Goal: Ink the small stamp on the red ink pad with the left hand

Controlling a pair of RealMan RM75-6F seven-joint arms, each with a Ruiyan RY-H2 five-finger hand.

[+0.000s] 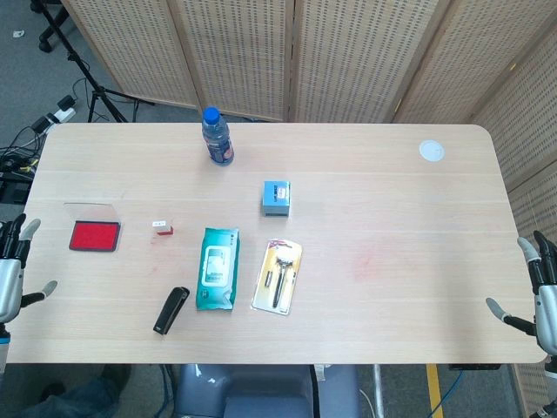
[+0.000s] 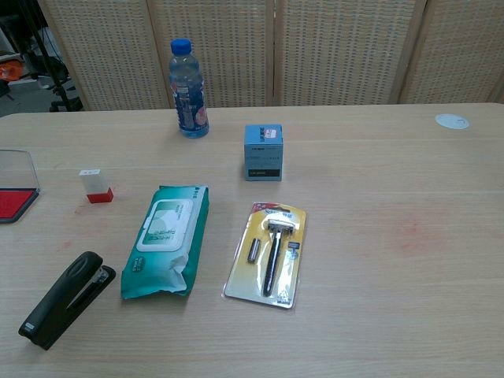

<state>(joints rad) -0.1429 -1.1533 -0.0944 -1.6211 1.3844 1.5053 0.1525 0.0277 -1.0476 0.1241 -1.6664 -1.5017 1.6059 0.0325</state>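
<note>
Counter [image 1: 392, 287] space in the head view is taken up by several scattered items. The small stamp [image 1: 162, 228] is seen at left of centre, upright, white on top with a red base, untouched. The red ink pad [image 1: 94, 236] lies further left, near the left edge, with its clear lid folded open behind it; stamp and pad are apart.

The left hand [image 1: 12, 274] is seen at the far left edge of the frame, lower down, off the counter's edge, with its fingers [image 1: 29, 228] spread and nothing held. The right hand [image 1: 541, 292] is seen at the far right edge, likewise spread and holding nothing. Neither hand appears in the chest view.

A water bottle [image 1: 218, 136] stands at upper centre. A small blue box [image 1: 276, 198] sits in the middle. Below it lie a green wipes pack [image 1: 218, 267] and a packaged razor [image 1: 278, 277] side by side, and a black stapler [image 1: 171, 310] lies to the lower left of the wipes. A white disc [image 1: 431, 151] is seen at upper right.
</note>
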